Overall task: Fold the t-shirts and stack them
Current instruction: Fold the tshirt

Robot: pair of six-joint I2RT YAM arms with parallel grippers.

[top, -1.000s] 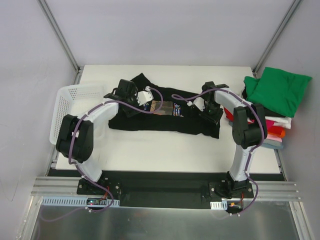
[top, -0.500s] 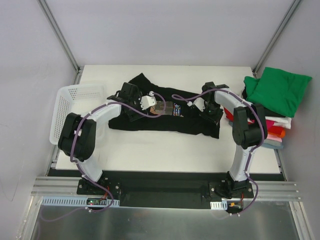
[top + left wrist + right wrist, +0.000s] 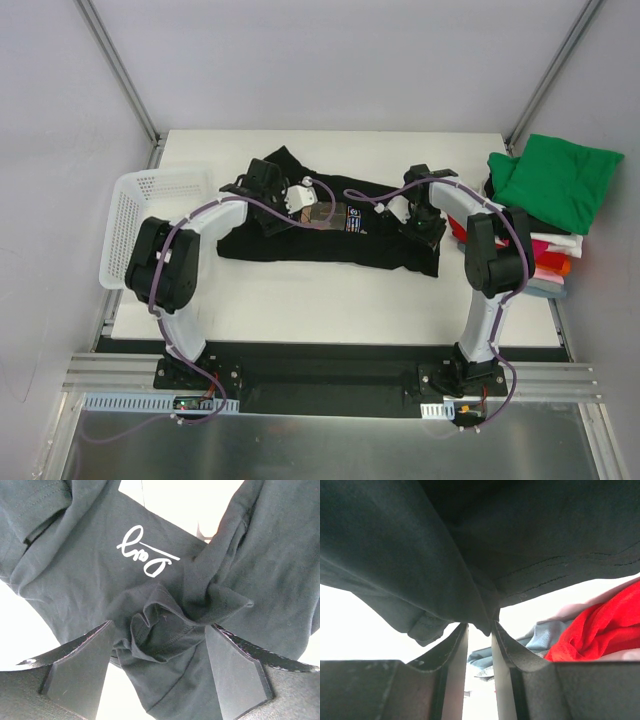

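Cloth bunches inside my left gripper [image 3: 159,630], wide open, gripping nothing; my right gripper [image 3: 480,626], almost closed, pinches a hem of the black t-shirt [image 3: 300,248], rumpled on the desk [image 3: 330,300]. The folded stack [image 3: 555,185] sits right. This fold has barely begun, I judge.

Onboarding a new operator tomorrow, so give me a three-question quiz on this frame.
1. True or false: the left pincer stands open over bunched cloth of the black t-shirt.
2. Which colour tops the folded stack? A red, B green, C white.
3. Fill in: the white basket sits at the table edge on the robot's ___ side.
Key: 1 true; 2 B; 3 left.
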